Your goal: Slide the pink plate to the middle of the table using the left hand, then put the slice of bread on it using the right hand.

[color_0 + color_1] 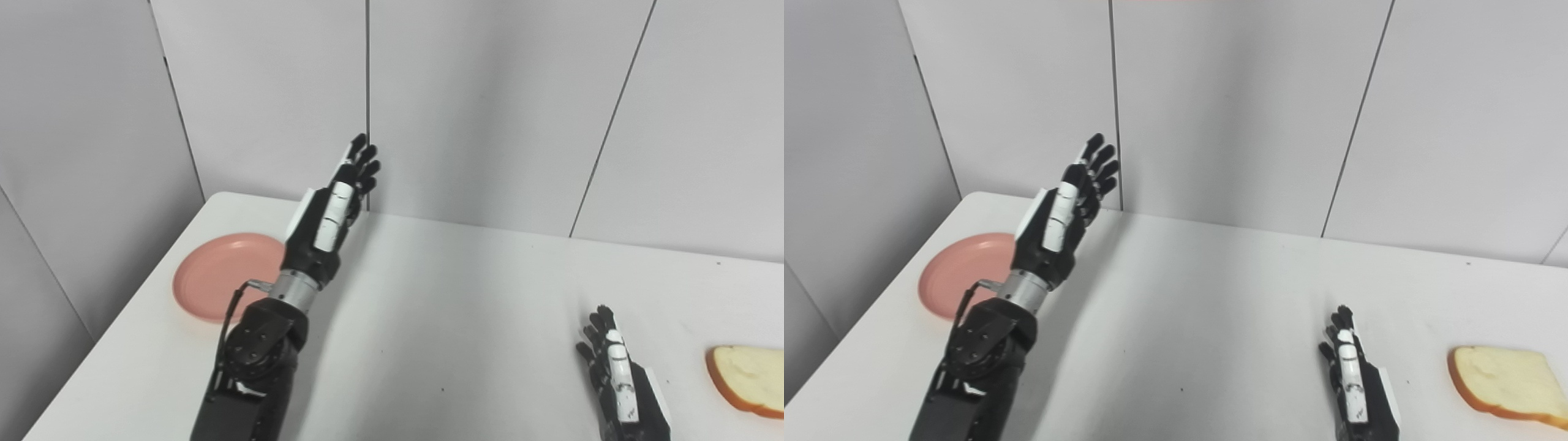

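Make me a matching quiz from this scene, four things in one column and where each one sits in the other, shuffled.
1. pink plate
2. slice of bread
3. left hand
4. right hand

A. low near the table, beside the bread
B. table's left side
C. raised, fingers spread, right of the plate
D. table's right edge

Pairs: 1-B, 2-D, 3-C, 4-A

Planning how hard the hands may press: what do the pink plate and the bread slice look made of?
Pink plate: probably plastic, with an even matte colour and a thin raised rim. Slice of bread: pale crumb, orange-brown crust; it could be real or a foam replica.
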Available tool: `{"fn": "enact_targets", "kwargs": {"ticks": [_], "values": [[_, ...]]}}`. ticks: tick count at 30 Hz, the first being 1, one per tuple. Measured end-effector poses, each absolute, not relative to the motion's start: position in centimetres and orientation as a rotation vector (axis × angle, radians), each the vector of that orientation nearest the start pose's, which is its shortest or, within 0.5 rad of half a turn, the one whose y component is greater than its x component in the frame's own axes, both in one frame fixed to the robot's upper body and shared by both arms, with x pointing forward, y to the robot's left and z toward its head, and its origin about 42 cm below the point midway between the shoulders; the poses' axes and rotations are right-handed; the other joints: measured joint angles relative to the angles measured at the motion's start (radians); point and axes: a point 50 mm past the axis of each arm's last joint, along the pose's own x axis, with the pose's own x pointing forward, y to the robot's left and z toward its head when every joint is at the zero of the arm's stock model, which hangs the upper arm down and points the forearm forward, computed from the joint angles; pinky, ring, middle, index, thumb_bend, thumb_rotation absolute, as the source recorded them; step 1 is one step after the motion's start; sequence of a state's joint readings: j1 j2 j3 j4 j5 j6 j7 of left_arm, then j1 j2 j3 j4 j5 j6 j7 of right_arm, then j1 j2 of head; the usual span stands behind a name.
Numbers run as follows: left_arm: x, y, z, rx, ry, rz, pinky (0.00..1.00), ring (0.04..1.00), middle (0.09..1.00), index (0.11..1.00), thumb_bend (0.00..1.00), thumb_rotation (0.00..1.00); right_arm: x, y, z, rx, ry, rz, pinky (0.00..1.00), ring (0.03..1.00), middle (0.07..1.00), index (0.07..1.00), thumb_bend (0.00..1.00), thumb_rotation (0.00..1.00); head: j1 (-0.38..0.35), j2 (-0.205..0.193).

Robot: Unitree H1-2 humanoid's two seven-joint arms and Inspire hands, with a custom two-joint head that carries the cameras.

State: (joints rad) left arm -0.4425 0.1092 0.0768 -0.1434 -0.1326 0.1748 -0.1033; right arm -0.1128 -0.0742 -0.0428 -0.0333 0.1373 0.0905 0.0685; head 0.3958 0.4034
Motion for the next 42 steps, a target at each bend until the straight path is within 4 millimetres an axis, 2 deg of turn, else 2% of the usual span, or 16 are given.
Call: {"fn": "enact_targets", "kwargs": {"ticks": [3,8,17,23,29,33,37,42], "values": [[39.0,23.4,28.4,-0.018,-0.432,-0.107,0.97,0.965,0.976,0.985,0.80,0.97,32.0,-23.5,13.2,0.063,-0.057,0.062,1.00,1.000,1.000,1.000,0.18,1.00,0.008,-0.002],[39.8,25.4,29.6,-0.030,-0.445,-0.028,0.95,0.978,0.981,0.987,0.80,0.98,32.1,-23.4,13.2,0.065,-0.059,0.062,1.00,1.000,1.000,1.000,0.16,1.00,0.011,-0.002],[40.7,31.7,29.8,-0.002,-0.403,0.110,0.97,0.973,0.973,0.975,0.80,0.97,32.1,-23.5,13.3,0.048,-0.058,0.060,1.00,1.000,1.000,1.000,0.16,1.00,0.021,-0.005],[41.9,35.8,29.0,0.005,-0.357,0.167,0.96,0.967,0.966,0.960,0.82,0.98,32.1,-23.5,13.3,0.040,-0.061,0.056,1.00,1.000,1.000,1.000,0.17,1.00,0.029,-0.003],[41.9,39.6,28.6,-0.014,-0.352,0.222,0.98,0.957,0.953,0.954,0.83,0.96,32.1,-23.7,13.3,0.040,-0.061,0.054,1.00,1.000,1.000,1.000,0.17,1.00,0.032,0.000],[42.1,41.1,27.5,-0.046,-0.321,0.249,0.98,0.957,0.954,0.957,0.84,0.95,32.1,-23.9,13.4,0.023,-0.060,0.053,1.00,1.000,1.000,1.000,0.17,1.00,0.034,0.002],[42.0,41.9,27.3,-0.056,-0.322,0.266,0.99,0.971,0.969,0.974,0.84,0.97,32.1,-23.9,13.4,0.022,-0.061,0.054,1.00,1.000,1.000,1.000,0.17,1.00,0.035,0.005],[41.8,43.0,26.9,-0.066,-0.307,0.289,1.00,0.968,0.969,0.976,0.83,0.97,32.1,-23.9,13.5,0.023,-0.064,0.054,1.00,1.000,1.000,1.000,0.13,1.00,0.034,0.008]]}}
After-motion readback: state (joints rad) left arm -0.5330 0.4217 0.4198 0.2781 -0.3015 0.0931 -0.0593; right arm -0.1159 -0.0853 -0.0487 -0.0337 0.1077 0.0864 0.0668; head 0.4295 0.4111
